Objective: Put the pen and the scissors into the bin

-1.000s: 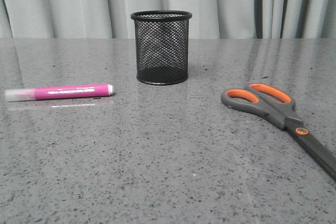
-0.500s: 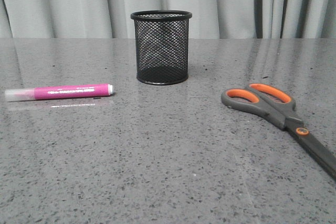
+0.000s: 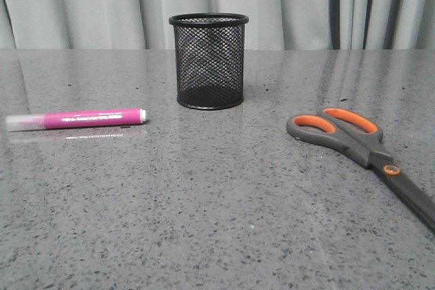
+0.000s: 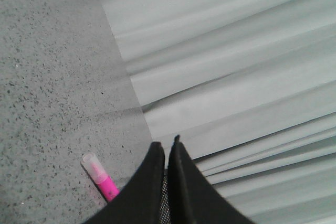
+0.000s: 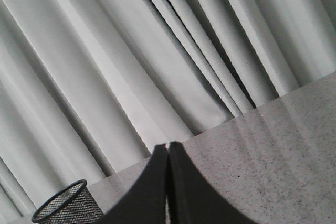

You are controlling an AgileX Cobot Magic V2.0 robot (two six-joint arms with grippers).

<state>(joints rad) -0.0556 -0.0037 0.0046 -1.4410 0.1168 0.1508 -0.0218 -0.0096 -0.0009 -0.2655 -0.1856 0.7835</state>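
The magenta pen (image 3: 85, 119) lies flat on the grey table at the left, its whitish cap pointing left. The scissors (image 3: 360, 147) lie at the right, orange-lined handles toward the middle, blades running off to the near right. The black mesh bin (image 3: 209, 60) stands upright at the back centre. No gripper shows in the front view. My left gripper (image 4: 167, 144) is shut and empty, with the pen's cap end (image 4: 100, 177) beside it. My right gripper (image 5: 168, 144) is shut and empty, with the bin (image 5: 67, 206) off to one side.
Grey pleated curtains (image 3: 306, 5) hang behind the table's far edge. The speckled grey tabletop (image 3: 204, 202) runs across the whole front view.
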